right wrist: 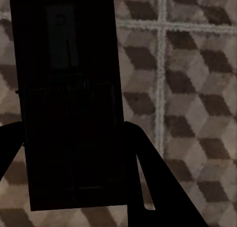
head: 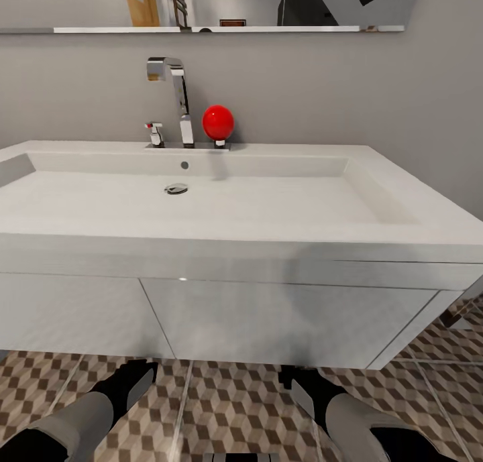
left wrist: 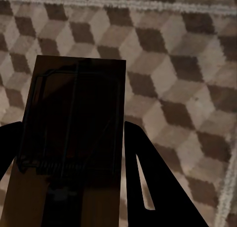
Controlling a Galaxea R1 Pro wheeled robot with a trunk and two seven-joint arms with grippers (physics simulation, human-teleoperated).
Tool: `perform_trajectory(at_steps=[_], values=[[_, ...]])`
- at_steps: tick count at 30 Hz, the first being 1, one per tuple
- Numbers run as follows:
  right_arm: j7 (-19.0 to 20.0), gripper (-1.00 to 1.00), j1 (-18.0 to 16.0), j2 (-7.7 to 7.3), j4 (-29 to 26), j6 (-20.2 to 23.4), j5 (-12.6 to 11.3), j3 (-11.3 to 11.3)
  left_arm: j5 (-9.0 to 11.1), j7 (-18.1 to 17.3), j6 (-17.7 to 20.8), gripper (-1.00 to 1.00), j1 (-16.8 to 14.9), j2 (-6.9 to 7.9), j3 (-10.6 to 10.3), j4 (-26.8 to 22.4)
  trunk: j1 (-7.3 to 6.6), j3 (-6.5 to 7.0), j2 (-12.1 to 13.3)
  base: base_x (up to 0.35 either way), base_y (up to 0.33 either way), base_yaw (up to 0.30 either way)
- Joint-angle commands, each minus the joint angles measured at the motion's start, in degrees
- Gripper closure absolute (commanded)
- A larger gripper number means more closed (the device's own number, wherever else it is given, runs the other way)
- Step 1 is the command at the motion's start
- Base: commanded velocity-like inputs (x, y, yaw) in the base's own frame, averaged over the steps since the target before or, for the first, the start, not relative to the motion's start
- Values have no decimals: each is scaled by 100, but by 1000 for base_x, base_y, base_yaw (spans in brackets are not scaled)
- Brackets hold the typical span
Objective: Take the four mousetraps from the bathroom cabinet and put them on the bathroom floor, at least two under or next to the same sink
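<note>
white sink (head: 221, 210), red ball (head: 218, 122), brown-beige cube-patterned floor (head: 235, 408)

text: none legible | labels: none | mousetraps (left wrist: 74, 138): perhaps marked, too dark

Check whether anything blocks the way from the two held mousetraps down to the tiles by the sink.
Nothing visible does. The left hand holds a mousetrap and the right hand holds another mousetrap, each over bare bathroom floor. Both hands hang low just before the vanity.
</note>
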Motion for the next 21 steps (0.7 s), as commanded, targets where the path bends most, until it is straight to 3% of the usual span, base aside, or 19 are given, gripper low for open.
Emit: perform_trajectory(at_steps=[1,21], values=[[-17,100,0,2,-12,29,31,-43,30,30,40,100,0,8,-48,-22,-1,-5,-2,0,0,0],[1,100,0,8,-4,20,38,-34,29,30,4,100,0,-2,-47,-37,1,-27,-3,0,0,0]])
